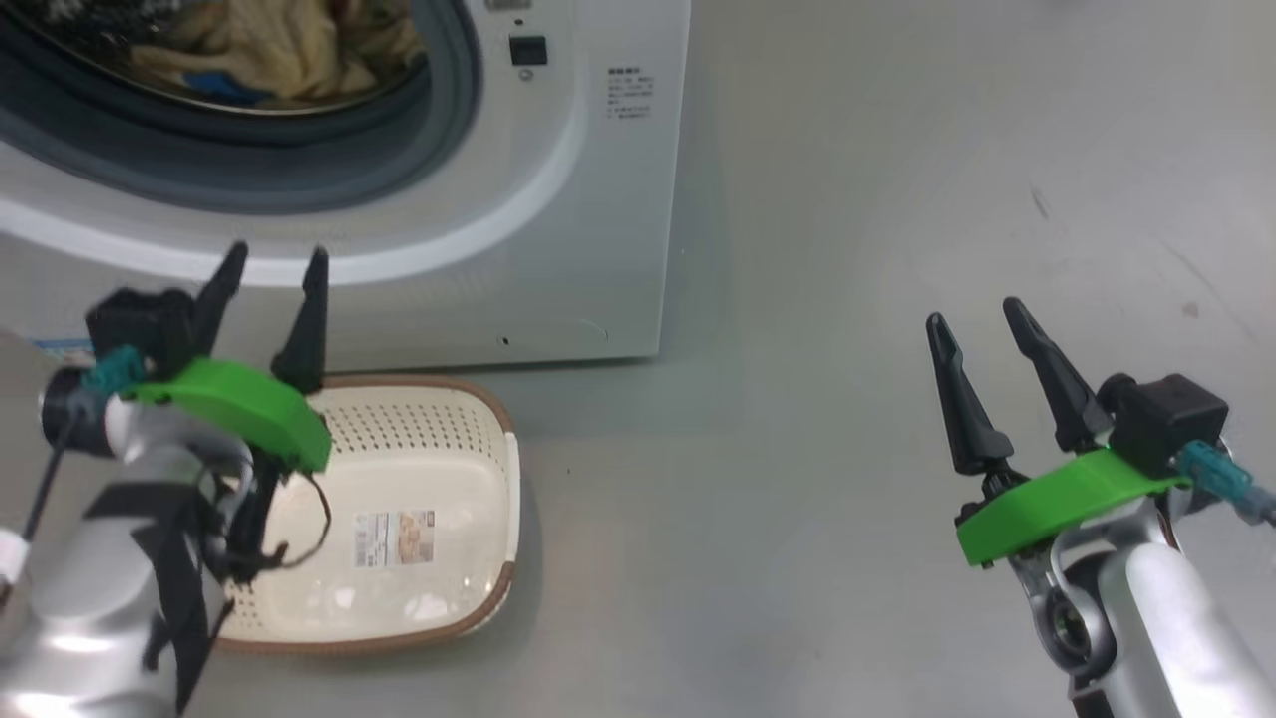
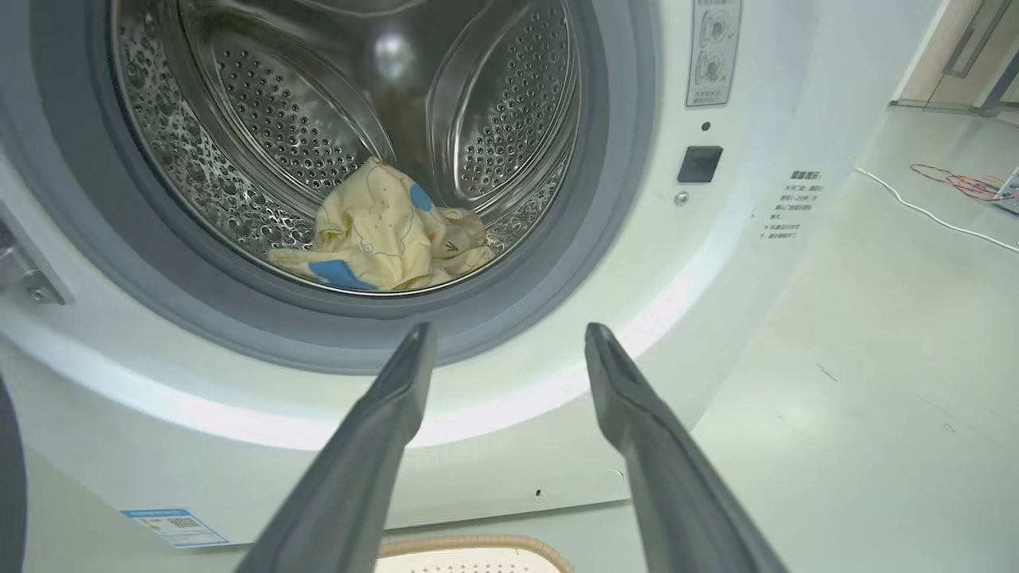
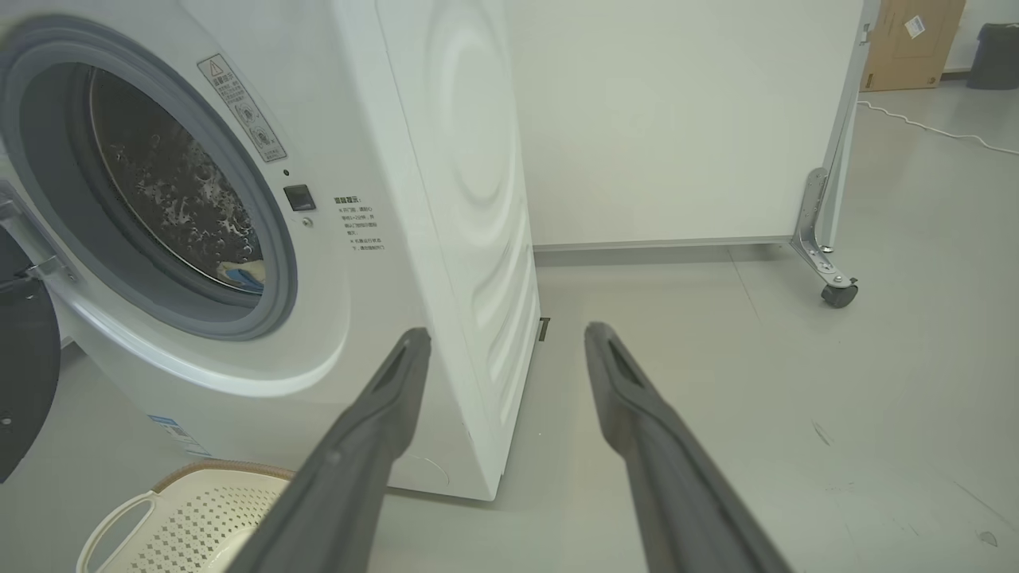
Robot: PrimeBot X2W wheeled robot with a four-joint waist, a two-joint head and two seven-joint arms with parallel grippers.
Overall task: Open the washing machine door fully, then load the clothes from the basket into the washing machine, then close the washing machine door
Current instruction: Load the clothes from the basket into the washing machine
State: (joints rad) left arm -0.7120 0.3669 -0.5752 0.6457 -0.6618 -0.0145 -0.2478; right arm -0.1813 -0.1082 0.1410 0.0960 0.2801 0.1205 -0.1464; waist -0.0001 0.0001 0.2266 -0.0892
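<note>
all clothes [image 2: 382, 239] in washing machine [image 2: 677, 263]

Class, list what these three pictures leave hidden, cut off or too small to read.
1. Door: right wrist view, cut by the left edge; only a dark sliver.
2. Basket: head view, left side behind the left gripper.
3. Clothes: head view, cut by the top edge.
4. Basket label: head view, print too small.

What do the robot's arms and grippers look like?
Silvery metal arms. The left gripper and right gripper each have two long, tapered dark fingers on a bright green bracket, with a black box and teal connector. Black cables hang along the left arm.
</note>
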